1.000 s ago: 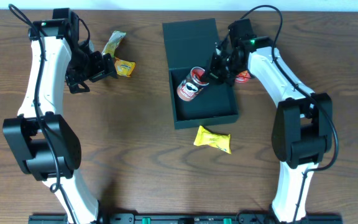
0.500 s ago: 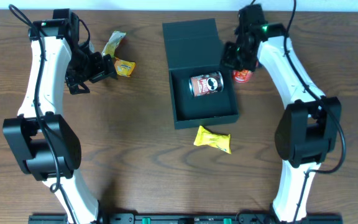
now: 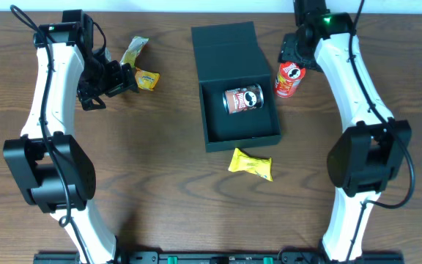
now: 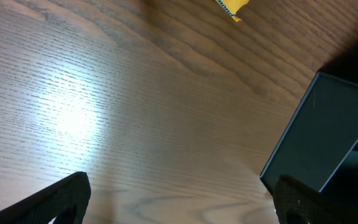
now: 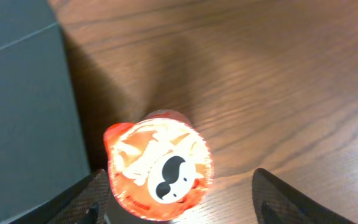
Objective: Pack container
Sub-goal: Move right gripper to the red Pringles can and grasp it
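The container point(image 3: 242, 130), a dark teal box, sits mid-table with its flap lid point(image 3: 226, 50) laid open at the back. A brown snack can point(image 3: 242, 100) lies on its side inside it. Just right of the box a red snack can point(image 3: 289, 79) stands upright. My right gripper point(image 3: 296, 53) hovers over that can, open. In the right wrist view its fingers point(image 5: 82, 200) stand either side of the can's foil top point(image 5: 158, 165), the gripper point(image 5: 185, 202) not closed on it. My left gripper point(image 3: 119, 79) is open over bare wood point(image 4: 179, 199).
A yellow packet point(image 3: 250, 164) lies in front of the box. Another yellow packet and a pale green one lie at the left beside the left gripper. In the left wrist view, the box's corner point(image 4: 328, 137) and a packet tip point(image 4: 232, 6) show.
The right gripper let the brown can drop into the container, swung back and right, and opened above the red can. The left arm has not moved.
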Motion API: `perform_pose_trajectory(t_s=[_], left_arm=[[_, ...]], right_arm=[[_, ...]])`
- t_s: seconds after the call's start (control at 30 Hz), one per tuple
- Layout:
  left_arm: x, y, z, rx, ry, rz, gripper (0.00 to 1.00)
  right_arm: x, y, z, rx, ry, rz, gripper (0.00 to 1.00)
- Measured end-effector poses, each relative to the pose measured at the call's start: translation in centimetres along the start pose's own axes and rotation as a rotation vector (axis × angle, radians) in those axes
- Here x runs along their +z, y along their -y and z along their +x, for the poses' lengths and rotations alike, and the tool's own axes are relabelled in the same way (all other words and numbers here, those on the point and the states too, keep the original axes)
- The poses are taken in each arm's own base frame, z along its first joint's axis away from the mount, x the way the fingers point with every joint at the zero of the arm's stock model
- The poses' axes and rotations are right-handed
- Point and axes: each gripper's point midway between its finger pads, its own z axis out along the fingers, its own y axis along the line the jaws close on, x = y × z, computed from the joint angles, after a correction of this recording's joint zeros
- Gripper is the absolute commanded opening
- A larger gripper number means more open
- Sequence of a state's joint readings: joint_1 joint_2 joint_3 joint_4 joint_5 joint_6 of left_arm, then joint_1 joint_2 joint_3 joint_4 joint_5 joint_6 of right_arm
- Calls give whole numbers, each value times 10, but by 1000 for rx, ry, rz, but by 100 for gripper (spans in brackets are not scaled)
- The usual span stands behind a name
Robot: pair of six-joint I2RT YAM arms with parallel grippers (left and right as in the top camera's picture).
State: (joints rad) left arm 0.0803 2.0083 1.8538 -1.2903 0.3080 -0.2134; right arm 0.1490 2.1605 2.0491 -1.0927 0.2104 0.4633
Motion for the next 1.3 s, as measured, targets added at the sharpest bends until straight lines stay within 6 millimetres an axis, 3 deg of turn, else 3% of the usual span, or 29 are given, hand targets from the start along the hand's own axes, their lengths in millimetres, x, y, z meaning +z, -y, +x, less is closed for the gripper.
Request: perform_pose_trajectory(t_s=[0.2,0.5,0.83,1.0,1.3], left_arm=[[0,0,0,0,0,0,95],[0,1,-2,2,7,2,95],[0,1,-2,2,8,2,96],[0,1,-3,3,13,4,95],[0,1,-4,4,14,4,95]], right_arm=[[2,10,-4,143,1,15,78],[4,-7,-2,290,-32,-78,79],[47,-12,20,300,-130,-48,80],[49,-14,22,307,-142,-56,61],[49,-16,23,311,-155,-75,57]])
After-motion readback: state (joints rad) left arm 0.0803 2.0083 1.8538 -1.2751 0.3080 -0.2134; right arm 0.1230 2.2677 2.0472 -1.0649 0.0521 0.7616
